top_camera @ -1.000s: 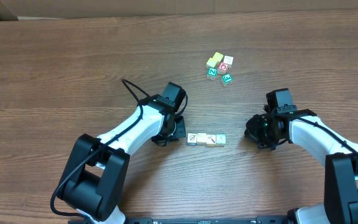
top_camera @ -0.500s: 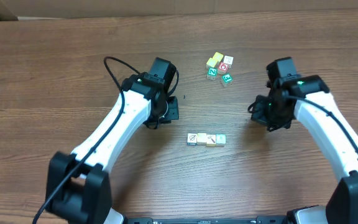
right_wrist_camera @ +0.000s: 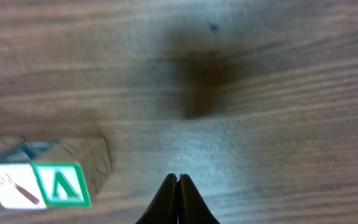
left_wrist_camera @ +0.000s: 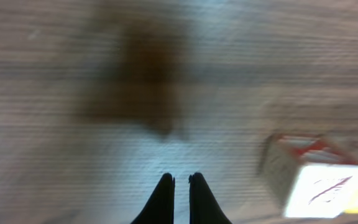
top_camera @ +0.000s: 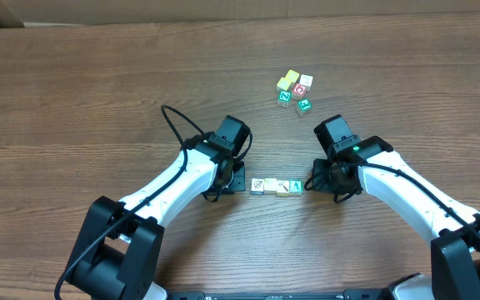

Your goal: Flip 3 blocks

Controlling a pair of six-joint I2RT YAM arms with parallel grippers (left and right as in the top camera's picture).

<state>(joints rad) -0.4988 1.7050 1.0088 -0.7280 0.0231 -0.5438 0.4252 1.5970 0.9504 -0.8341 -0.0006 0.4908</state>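
Four blocks lie in a row near the table's middle: a white one (top_camera: 257, 185) on the left, two tan ones (top_camera: 277, 187) in the middle, and a green-lettered one (top_camera: 296, 186) on the right. My left gripper (top_camera: 238, 177) sits low just left of the row, shut and holding nothing. In the left wrist view its tips (left_wrist_camera: 180, 180) point at bare wood, with the white block (left_wrist_camera: 319, 186) blurred to the right. My right gripper (top_camera: 313, 183) is shut and empty beside the row's right end. The right wrist view has its tips (right_wrist_camera: 178, 180) over bare wood and the green-lettered block (right_wrist_camera: 59, 184) at the left.
A loose cluster of several other cubes (top_camera: 294, 90), yellow, red-marked and green, lies further back on the wooden table (top_camera: 73, 100), right of centre. The left arm's black cable (top_camera: 177, 123) loops above its wrist.
Half a second ago both arms stood further back from the row. Both have come back toward it, the right one now closer to the green-lettered block than a second ago. The blocks have not moved.
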